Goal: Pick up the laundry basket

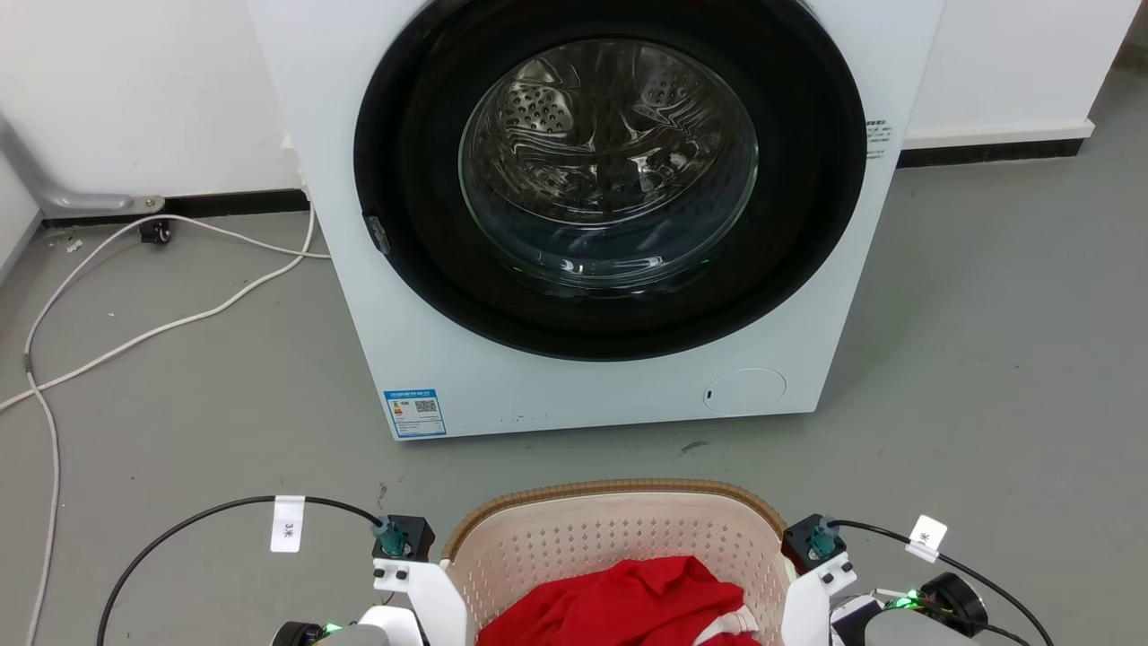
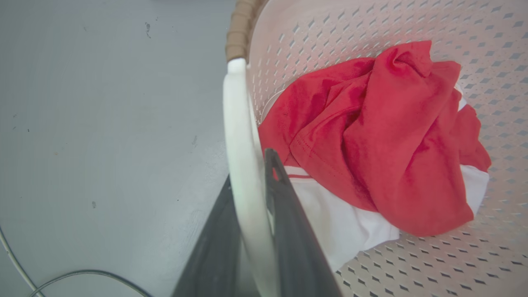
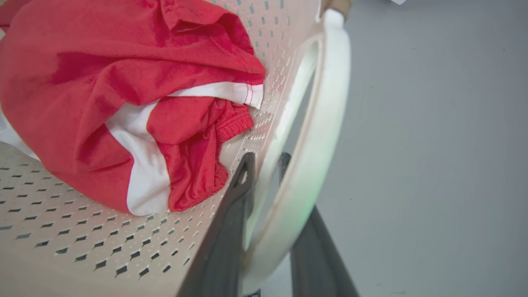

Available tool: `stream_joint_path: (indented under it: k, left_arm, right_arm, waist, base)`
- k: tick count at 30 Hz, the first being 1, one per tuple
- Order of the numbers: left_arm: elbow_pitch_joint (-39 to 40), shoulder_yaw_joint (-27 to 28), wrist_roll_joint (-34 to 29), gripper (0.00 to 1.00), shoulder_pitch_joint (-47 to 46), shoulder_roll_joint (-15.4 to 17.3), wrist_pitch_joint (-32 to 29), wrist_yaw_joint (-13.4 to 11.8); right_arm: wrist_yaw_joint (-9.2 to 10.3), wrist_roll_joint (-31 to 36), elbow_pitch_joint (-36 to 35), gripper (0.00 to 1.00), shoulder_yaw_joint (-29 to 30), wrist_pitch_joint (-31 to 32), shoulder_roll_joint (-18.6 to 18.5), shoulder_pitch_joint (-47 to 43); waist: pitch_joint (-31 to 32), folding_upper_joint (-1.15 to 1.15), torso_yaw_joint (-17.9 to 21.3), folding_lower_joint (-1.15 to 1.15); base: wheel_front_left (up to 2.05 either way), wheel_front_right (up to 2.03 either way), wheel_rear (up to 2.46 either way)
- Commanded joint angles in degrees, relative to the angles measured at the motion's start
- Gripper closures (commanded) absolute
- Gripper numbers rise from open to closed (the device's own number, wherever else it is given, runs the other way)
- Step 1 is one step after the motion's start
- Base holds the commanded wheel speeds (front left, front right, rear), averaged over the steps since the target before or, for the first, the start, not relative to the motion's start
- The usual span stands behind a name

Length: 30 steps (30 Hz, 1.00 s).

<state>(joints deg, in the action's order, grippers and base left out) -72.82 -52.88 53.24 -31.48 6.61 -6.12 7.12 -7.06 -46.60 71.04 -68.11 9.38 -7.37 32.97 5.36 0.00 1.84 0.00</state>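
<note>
The laundry basket (image 1: pixel 610 492) is at the bottom centre of the head view, cream with perforated walls and a brown woven-look rim. Red and white clothes (image 1: pixel 628 597) lie inside it. My left gripper (image 2: pixel 249 169) is shut on the basket's white loop handle (image 2: pixel 239 123), one dark finger on each side of it. My right gripper (image 3: pixel 266 159) is shut on the opposite white handle (image 3: pixel 326 103) in the same way. Both wrist views show the basket's inner wall (image 2: pixel 371 24) (image 3: pixel 82 247) and the clothes (image 2: pixel 392 136) (image 3: pixel 103 82).
A white front-loading washer (image 1: pixel 448 359) with its round glass door closed stands just beyond the basket. White cables (image 1: pixel 134 332) trail over the grey floor at the left. Black cables run from both wrists. A white wall closes the back.
</note>
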Motion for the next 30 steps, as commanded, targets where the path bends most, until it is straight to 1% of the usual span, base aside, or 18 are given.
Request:
stream_joint_path:
  k: [1, 30]
  left_arm:
    - [0.46, -0.19, 0.22, 1.00, -1.11, -0.48, 0.49, 0.60]
    - [-0.03, -2.70, 2.74, 1.00, -1.85, -0.16, 1.19, 0.61]
  right_arm:
    - [-0.78, -0.06, -0.27, 1.00, -0.66, -0.32, 0.57, 0.93]
    - [-0.78, -3.72, 0.41, 1.00, -4.23, -1.01, 0.51, 1.62]
  waist:
    - [0.00, 0.00, 0.03, 0.00]
    - [-0.66, 0.00, 0.17, 0.00]
  base:
    - [0.00, 0.00, 0.00]
    - [0.00, 0.00, 0.00]
